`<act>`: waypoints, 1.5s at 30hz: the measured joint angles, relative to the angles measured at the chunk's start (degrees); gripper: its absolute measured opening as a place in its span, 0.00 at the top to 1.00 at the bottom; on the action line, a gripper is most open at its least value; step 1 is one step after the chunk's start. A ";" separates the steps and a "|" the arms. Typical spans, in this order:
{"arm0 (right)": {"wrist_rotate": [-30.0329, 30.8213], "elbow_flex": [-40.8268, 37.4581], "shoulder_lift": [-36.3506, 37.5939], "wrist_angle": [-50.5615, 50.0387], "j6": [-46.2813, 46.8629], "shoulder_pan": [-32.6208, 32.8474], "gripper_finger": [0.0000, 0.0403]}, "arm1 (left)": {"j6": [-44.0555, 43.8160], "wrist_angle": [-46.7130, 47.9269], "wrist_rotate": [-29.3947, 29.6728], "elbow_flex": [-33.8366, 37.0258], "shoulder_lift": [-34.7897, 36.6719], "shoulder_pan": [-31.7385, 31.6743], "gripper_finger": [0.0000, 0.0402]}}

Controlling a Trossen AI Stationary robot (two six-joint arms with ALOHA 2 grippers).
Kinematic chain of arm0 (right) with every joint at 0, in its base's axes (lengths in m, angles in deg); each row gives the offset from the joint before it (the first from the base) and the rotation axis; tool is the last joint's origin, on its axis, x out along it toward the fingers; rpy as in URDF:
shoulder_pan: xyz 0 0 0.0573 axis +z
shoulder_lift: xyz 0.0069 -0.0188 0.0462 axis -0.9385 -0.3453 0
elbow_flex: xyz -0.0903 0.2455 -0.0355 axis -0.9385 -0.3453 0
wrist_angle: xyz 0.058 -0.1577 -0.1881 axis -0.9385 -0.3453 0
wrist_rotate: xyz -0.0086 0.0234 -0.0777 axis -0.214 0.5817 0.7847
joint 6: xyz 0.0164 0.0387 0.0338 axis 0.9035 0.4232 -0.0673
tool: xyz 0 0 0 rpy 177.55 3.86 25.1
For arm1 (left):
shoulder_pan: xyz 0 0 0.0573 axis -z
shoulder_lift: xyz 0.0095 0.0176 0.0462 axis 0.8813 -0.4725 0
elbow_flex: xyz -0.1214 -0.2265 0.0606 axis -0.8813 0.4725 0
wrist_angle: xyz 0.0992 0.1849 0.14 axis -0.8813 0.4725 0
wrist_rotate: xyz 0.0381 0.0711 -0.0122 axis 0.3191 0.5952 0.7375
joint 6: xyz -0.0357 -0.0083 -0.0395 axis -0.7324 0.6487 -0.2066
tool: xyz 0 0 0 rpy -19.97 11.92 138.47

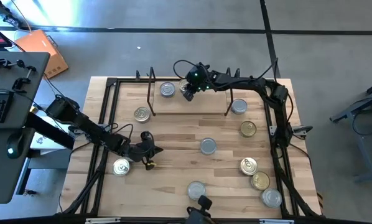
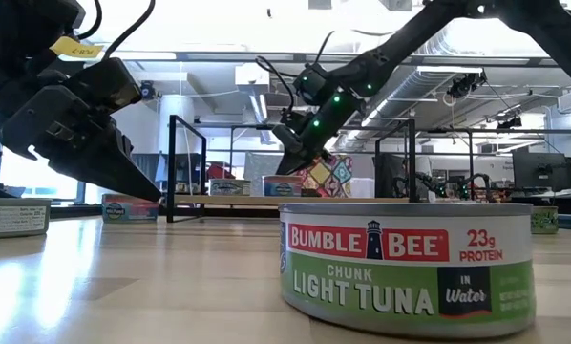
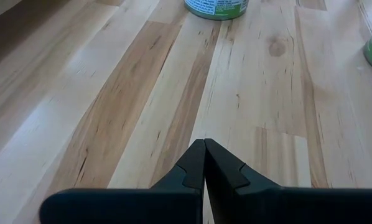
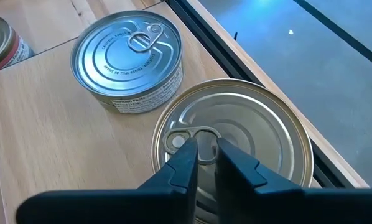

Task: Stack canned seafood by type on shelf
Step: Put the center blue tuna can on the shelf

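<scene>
Over the shelf: I had the right gripper point(image 4: 201, 163) above a gold tin point(image 4: 232, 140) at the board's back edge; its fingers point(image 4: 181, 167) stood nearly together around the tin's ring pull point(image 4: 198, 138); whether they truly gripped it I could not tell
Neighbour tin: a silver tin point(image 4: 129, 59) sat just beside the gold one on the shelf point(image 1: 204, 102), the two nearly touching
Left arm: I kept the left gripper point(image 3: 204, 163) parked low over the bare wooden table point(image 1: 173, 149), its fingers pressed together on nothing; a loose tin point(image 1: 121, 166) lay near it
Remaining tins: several more lay scattered over the table's right and near parts, among them a tuna tin point(image 2: 407, 268) close to the low camera
Doing it well: I judged the tin to be at the placing stage; it needed to sit flat before I released; the fingers should part and rise straight so the ring pull did not snag and drag the tin
Edges: the gold tin sat close to the shelf's rear rim, with the black frame point(image 4: 236, 59) and the floor just beyond; a nudge that way looked risky to me
Open room: the board's right part looked free for another type; the uprights point(image 2: 171, 167) on either side narrowed my way in, so I favoured coming from above
</scene>
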 joint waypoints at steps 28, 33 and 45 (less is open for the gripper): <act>4.04 5.24 -0.04 -12.22 1.37 0.78 0.90 | -0.15 0.00 0.02 0.02 0.00 0.00 1.00; 3.65 5.22 0.28 -12.84 2.43 0.99 0.90 | -0.17 0.00 0.01 0.02 0.00 0.00 1.00; 3.52 5.05 1.68 -14.11 2.44 1.38 0.90 | -0.17 0.03 0.02 0.04 0.02 -0.02 1.00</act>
